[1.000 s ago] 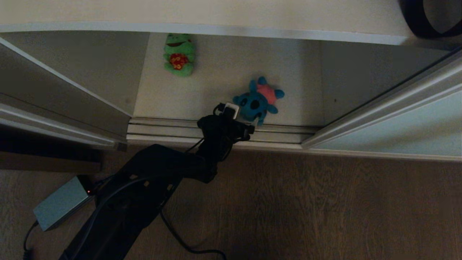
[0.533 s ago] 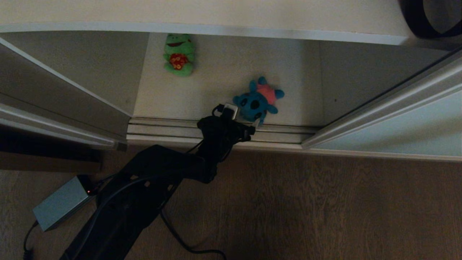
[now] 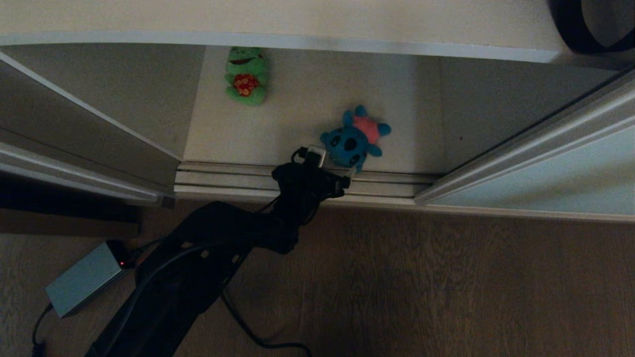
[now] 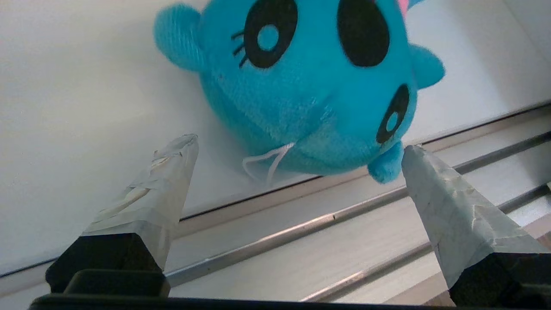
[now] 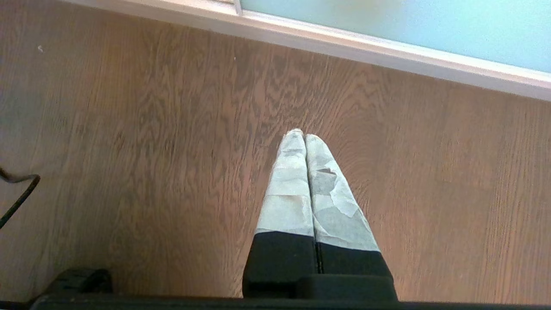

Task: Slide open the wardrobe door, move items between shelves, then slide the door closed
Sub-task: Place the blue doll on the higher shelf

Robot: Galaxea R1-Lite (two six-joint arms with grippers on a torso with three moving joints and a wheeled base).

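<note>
I am keeping my right hand (image 5: pixel 304 137) pressed shut and pointing down over the brown wood-grain floor (image 5: pixel 150 150), off to the side near the frosted sliding wardrobe door (image 3: pixel 560 173), which is standing open to the right. My left hand (image 4: pixel 297 163) is hovering spread wide over the metal door track (image 4: pixel 327 224), its fingertips flanking the lower edge of the blue plush toy (image 3: pixel 353 138) on the lower shelf (image 3: pixel 297 114). Farther back on that shelf a green plush toy (image 3: pixel 245 74) is lying under the front edge of the upper shelf (image 3: pixel 297 22).
</note>
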